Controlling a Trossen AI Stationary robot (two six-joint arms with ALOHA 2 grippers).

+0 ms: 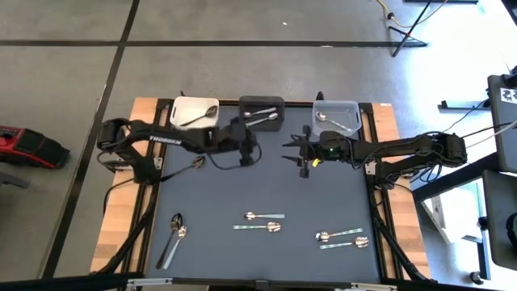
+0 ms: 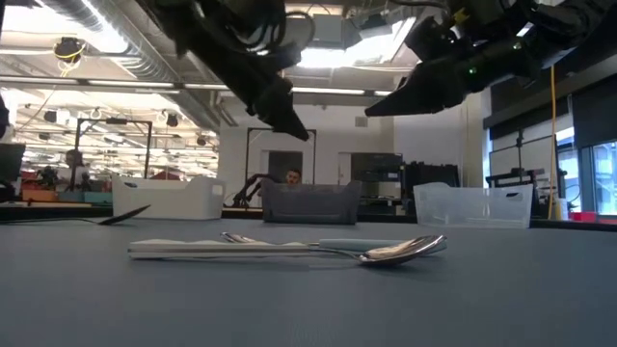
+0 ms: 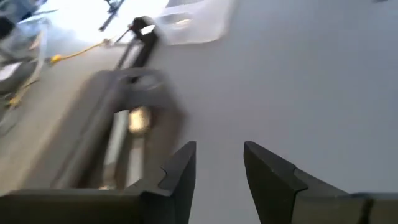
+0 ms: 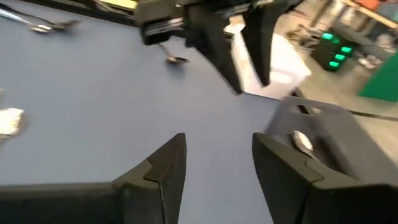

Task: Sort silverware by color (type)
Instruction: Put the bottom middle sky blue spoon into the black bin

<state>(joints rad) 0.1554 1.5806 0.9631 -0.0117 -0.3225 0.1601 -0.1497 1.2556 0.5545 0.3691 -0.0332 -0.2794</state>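
Left hand (image 1: 250,153) hangs in the air over the far part of the tabletop (image 1: 266,194), just in front of the black bin (image 1: 261,112); its two fingers stand apart with nothing between them, as its own wrist view shows. That arm reaches in from the left edge, stretched nearly flat across, wrist bent down. A dark spoon (image 1: 194,164) lies on the tabletop beside that arm, near its forearm. To the left, the white bin (image 1: 195,113) holds a dark spoon, the black bin holds two shiny ones, and the clear bin (image 1: 336,116) on the right holds another shiny one.

Judging by the empty fingers beside the bins, the step in hand looks like the turn between a drop and the next pick. Still loose on the near half, left to right: a pair of spoons at the left (image 1: 175,230), a pair in the middle (image 1: 265,222) and a pair at the right (image 1: 343,238). The next move would call for lowering over one spoon, lining the fingers across its slim handle, and closing low against the flat surface without sliding it.

Right hand (image 1: 300,153) hovers level with the left one, close to the clear bin's front, fingers spread and empty; its arm stretches in from the right edge.
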